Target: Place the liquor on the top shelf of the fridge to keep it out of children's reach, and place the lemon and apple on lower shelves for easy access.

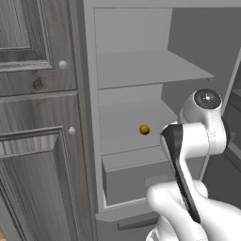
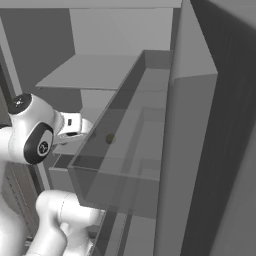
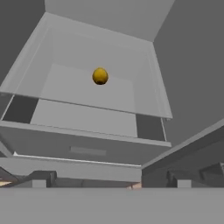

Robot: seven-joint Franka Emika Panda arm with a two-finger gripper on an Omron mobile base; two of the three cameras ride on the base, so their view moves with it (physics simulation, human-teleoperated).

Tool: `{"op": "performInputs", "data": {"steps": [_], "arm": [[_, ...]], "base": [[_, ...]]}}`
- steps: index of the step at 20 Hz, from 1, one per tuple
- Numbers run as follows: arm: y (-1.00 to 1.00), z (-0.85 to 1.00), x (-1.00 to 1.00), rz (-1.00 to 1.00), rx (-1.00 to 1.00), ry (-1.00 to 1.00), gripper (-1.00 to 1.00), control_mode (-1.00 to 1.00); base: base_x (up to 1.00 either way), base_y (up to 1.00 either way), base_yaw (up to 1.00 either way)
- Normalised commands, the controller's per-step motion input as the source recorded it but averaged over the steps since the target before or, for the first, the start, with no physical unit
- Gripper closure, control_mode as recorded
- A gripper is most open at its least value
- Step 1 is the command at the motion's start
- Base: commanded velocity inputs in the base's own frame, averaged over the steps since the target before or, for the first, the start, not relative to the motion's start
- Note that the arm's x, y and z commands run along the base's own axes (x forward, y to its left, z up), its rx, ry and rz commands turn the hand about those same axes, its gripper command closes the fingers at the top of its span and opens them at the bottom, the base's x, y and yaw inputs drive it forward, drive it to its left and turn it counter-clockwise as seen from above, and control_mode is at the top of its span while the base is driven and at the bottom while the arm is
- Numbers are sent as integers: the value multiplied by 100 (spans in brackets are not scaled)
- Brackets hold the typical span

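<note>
The hand (image 3: pixel 109 181) is hanging wide and empty, facing the lemon (image 3: pixel 100 76) lying ahead on a lower shelf (image 3: pixel 83 89).

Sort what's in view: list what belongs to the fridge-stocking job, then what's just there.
Job things:
- lemon, resting on a lower shelf
- top shelf, bare
- fridge, open
- gripper, fingers apart, holding nothing

Just there:
- drawer box under the lemon's shelf
- door bin
- wood-grain cupboards with round knobs
</note>
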Motion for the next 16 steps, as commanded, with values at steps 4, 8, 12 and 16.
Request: {"op": "performInputs", "data": {"steps": [4,8,12,16], "arm": [[5,17,-33,0,4,-8,-100,-100],[3,19,-37,0,12,-6,-100,-100],[6,17,-30,0,20,-3,-100,-100],[19,20,-18,0,15,-1,-100,-100]], "base": [[0,0,0],[0,0,0],[0,0,0],[0,0,0]]}}
